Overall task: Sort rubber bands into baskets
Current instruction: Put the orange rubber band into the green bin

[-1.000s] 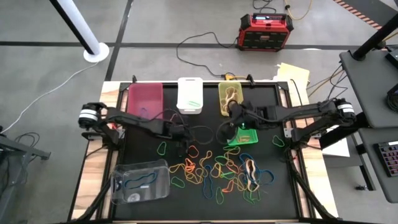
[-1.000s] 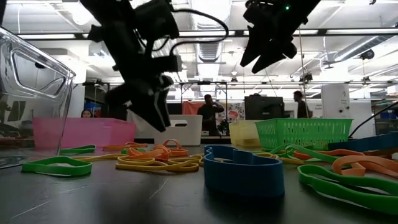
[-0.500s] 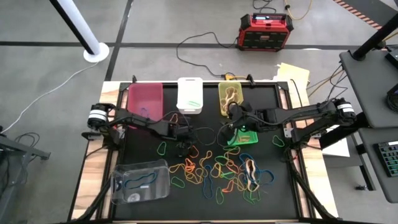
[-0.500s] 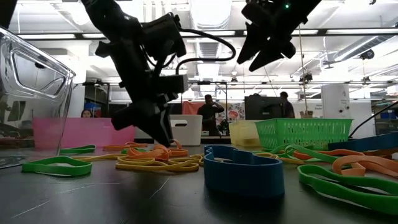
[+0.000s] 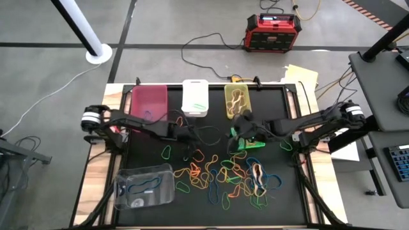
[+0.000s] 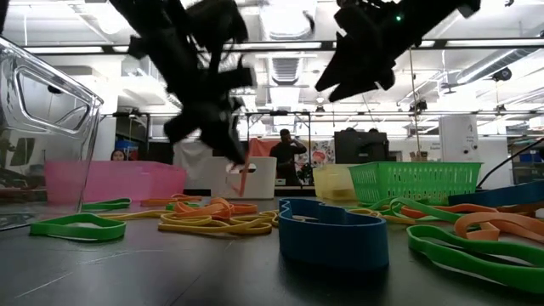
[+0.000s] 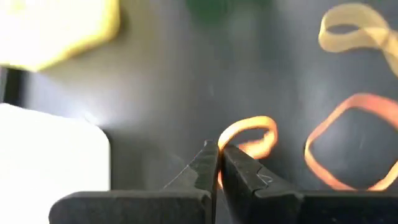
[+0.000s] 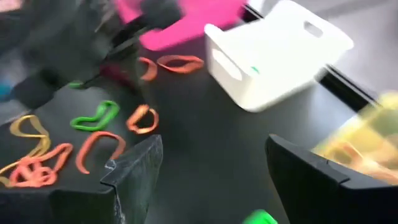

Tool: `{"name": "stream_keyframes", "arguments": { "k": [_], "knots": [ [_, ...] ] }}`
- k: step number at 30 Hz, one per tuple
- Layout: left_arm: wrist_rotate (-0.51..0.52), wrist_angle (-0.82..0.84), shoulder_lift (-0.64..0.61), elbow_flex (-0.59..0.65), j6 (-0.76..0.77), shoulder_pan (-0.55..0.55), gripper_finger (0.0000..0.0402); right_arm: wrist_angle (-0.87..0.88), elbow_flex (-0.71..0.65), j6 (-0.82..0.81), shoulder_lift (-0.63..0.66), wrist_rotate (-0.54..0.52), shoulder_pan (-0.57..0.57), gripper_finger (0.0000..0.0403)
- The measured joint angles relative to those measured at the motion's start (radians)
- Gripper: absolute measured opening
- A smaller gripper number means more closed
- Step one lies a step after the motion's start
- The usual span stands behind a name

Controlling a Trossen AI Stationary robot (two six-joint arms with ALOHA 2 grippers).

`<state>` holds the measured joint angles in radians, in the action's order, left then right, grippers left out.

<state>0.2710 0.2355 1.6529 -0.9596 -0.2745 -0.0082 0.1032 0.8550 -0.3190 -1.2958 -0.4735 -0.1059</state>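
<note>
On the black table (image 5: 147, 160) we see rubber bands (image 5: 223, 176) scattered across the middle, baskets (image 5: 195, 97) lined along the far edge. The left gripper (image 7: 217, 163) has its fingers pinched tight on an orange band (image 7: 252, 134), lifted above the mat. The right gripper (image 8: 211, 168) hangs spread wide, holding nothing, above the green mesh basket (image 6: 414, 181).

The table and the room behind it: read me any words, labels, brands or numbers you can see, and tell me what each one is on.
No text can be read in any view.
Red-black box: any marking on it is too small to read.
Pink basket, white basket, clear basket: no labels show.
Back wall of the room, low view: any signs are too blurred to read.
</note>
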Motion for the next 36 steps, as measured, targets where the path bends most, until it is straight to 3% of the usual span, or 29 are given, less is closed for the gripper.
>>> {"name": "stream_keyframes", "arguments": {
  "k": [5, 11, 17, 22, 25, 29, 36],
  "knots": [
    [-0.132, -0.098, -0.117, 0.000, 0.008, 0.004, 0.0000, -0.327, -0.094, 0.187, -0.073, 0.002, -0.072, 0.0269],
    [-0.141, -0.126, -0.199, 0.000, 0.080, 0.003, 0.0000, -0.553, -0.081, 0.234, -0.201, 0.001, -0.086, 0.0252],
    [-0.138, -0.131, -0.205, 0.000, 0.094, 0.003, 0.0000, -0.557, -0.012, 0.256, -0.314, -0.002, -0.077, 0.0239],
    [-0.054, -0.112, -0.187, 0.001, 0.109, 0.003, 0.0000, -0.565, 0.077, 0.280, -0.392, -0.009, -0.075, 0.0227],
    [-0.043, -0.112, -0.176, 0.000, 0.110, 0.004, 0.0000, -0.516, 0.124, 0.289, -0.419, -0.087, -0.075, 0.0213],
    [-0.043, -0.105, -0.173, 0.001, 0.110, 0.003, 0.0000, -0.427, 0.168, 0.273, -0.441, -0.149, -0.069, 0.0165],
    [-0.023, -0.106, -0.173, 0.001, 0.128, 0.003, 0.0000, -0.391, 0.182, 0.290, -0.437, -0.158, -0.067, 0.0022]
  ]
}}
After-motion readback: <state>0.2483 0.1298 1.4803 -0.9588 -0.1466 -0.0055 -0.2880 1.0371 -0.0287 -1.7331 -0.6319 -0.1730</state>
